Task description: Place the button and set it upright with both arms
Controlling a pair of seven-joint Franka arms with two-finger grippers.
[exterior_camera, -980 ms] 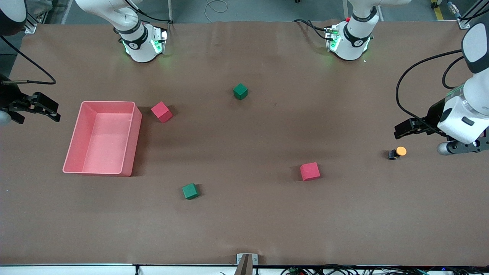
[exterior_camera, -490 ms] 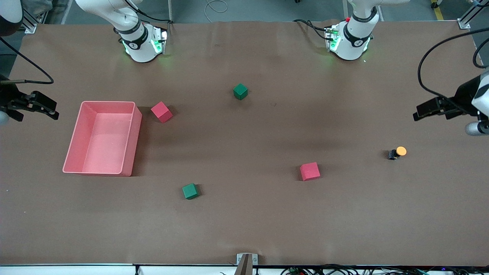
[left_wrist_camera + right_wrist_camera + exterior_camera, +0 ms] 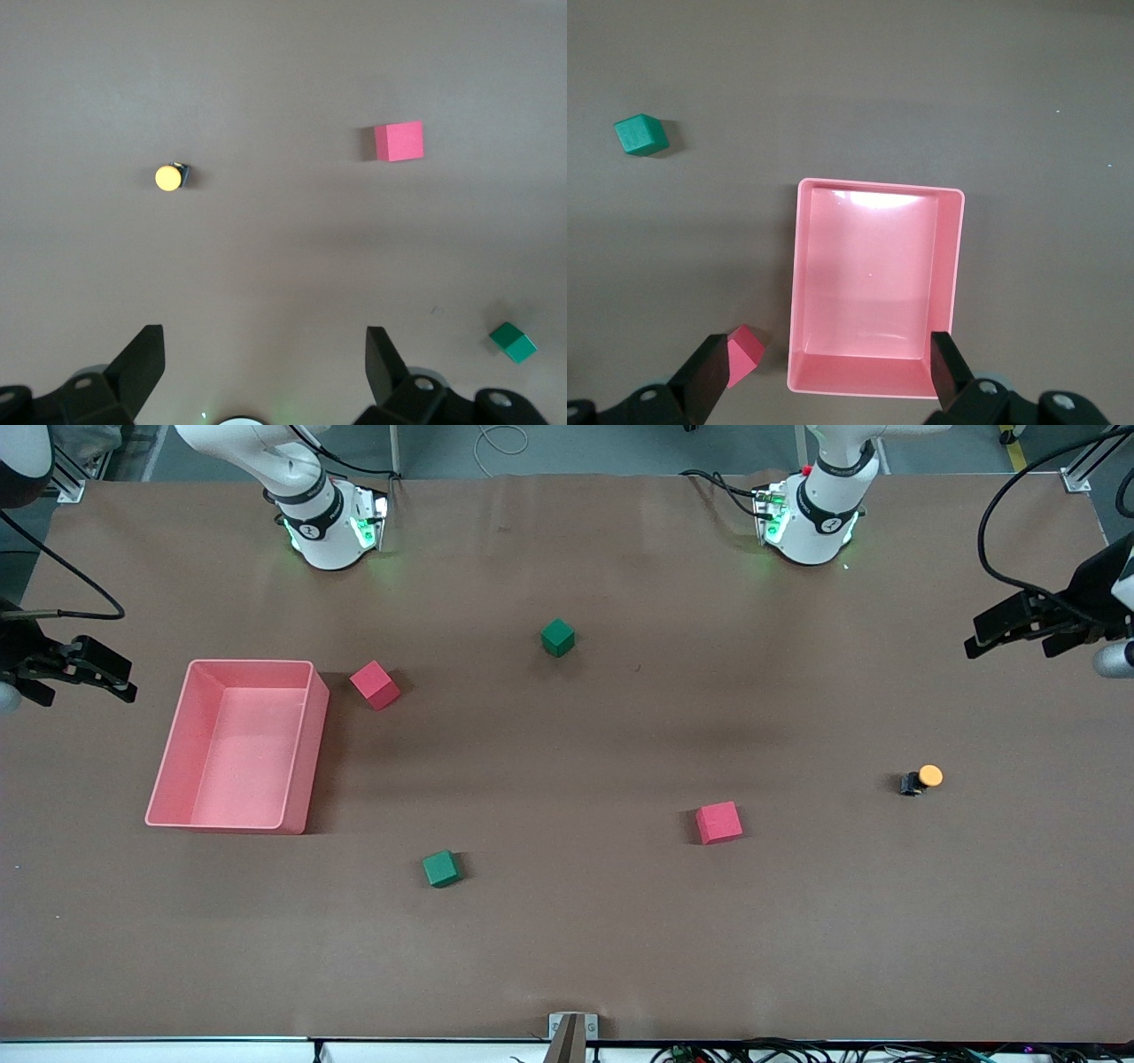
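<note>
Button [image 3: 920,779] sits on table (orange cap showing); left pincer [image 3: 1019,627] and right pincer [image 3: 75,673] gape empty.

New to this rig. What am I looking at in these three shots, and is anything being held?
Two white robot arms share a brown table. The front view looks down from a high camera facing them; the other two come from cameras on each wrist.

The left gripper hangs over the table's edge at its own end, fingers open, holding nothing. The right gripper waits at the other end, beside the pink bin, also open and empty.

On the table lie the button, black body with an orange cap, two red cubes and two green cubes. The bin holds nothing.
</note>
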